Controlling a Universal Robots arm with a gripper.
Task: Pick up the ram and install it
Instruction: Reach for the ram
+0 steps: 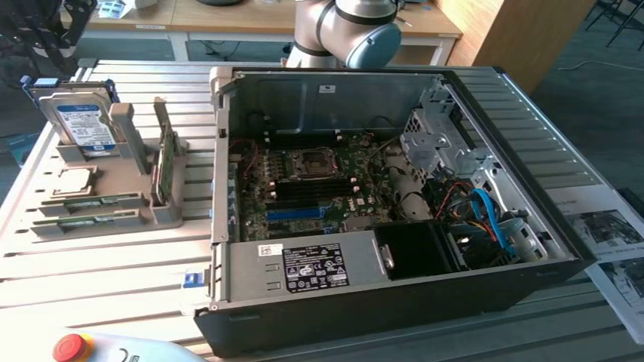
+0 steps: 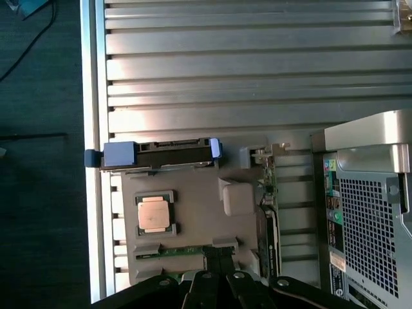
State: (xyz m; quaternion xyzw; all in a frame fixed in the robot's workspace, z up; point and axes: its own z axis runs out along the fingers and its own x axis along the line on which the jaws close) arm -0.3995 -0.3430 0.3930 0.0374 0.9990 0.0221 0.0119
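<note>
Two thin green ram sticks (image 1: 96, 201) stand on their long edges, one beside the other (image 1: 86, 222), in the front slots of a grey holder (image 1: 151, 215) at the exterior view's left. In the wrist view, one ram stick (image 2: 174, 251) shows as a green strip. My gripper (image 2: 219, 265) hangs above it with its black fingers shut together and nothing between them. The open computer case (image 1: 403, 302) stands in the middle of the slatted table. Its motherboard (image 1: 342, 188) lies bare with dark memory slots (image 1: 302, 192).
The holder also carries an upright hard drive (image 1: 83, 124) with a blue-white label, a square silver processor (image 2: 154, 214) and an upright card (image 2: 270, 212). The arm's base (image 1: 348, 30) stands behind the case. A red stop button (image 1: 69, 347) sits at the front. Papers (image 1: 614, 241) lie at the right.
</note>
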